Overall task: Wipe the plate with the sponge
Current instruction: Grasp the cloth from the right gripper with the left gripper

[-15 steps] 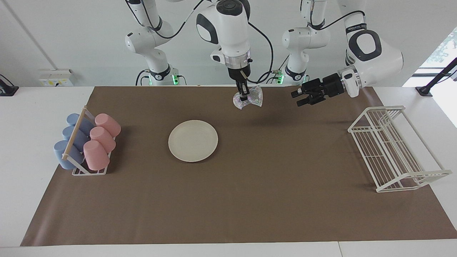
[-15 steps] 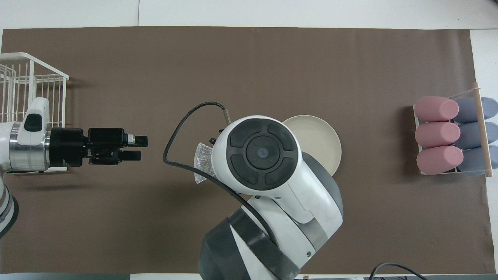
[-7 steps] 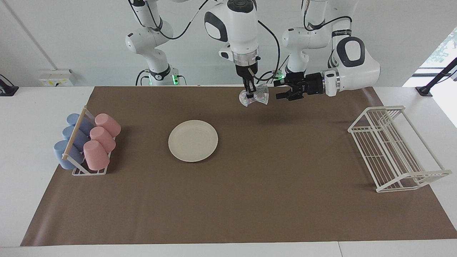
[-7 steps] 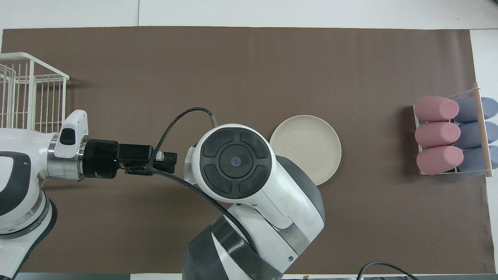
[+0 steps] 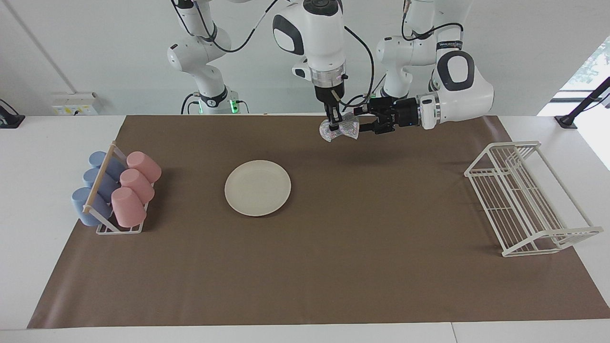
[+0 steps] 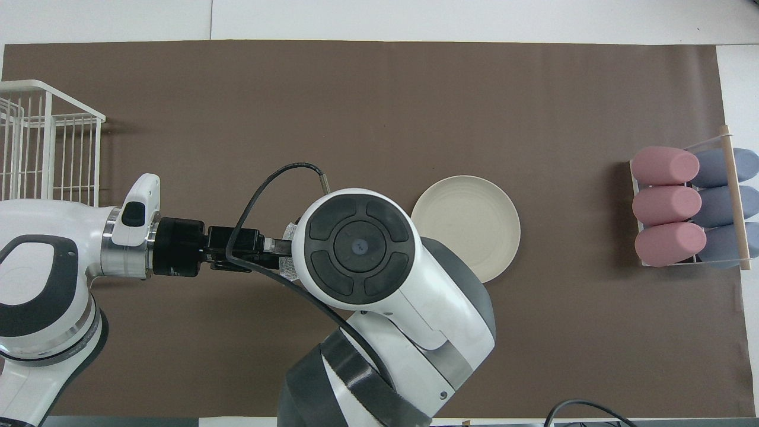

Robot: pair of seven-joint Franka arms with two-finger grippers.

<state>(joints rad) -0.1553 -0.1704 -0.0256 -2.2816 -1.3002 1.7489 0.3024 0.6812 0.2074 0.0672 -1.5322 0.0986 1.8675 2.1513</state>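
Observation:
The cream-white plate (image 5: 258,187) (image 6: 468,225) lies flat on the brown mat, with nothing on it. My right gripper (image 5: 333,125) hangs over the mat's edge nearest the robots, pointing down and shut on the glittery silver sponge (image 5: 340,130), which droops from it. My left gripper (image 5: 359,120) (image 6: 276,247) reaches in level from the left arm's end. It is open, with its fingertips at the sponge's edge. In the overhead view the right arm's wrist hides its own gripper, and only slivers of the sponge (image 6: 290,271) show.
A rack of pink and blue cups (image 5: 116,195) (image 6: 691,207) stands at the right arm's end of the mat. A white wire rack (image 5: 524,197) (image 6: 47,142) stands at the left arm's end. The brown mat (image 5: 333,267) covers most of the table.
My left gripper has swung in from near the wire rack to the sponge's edge. The right gripper rose a little with the sponge, then held still.

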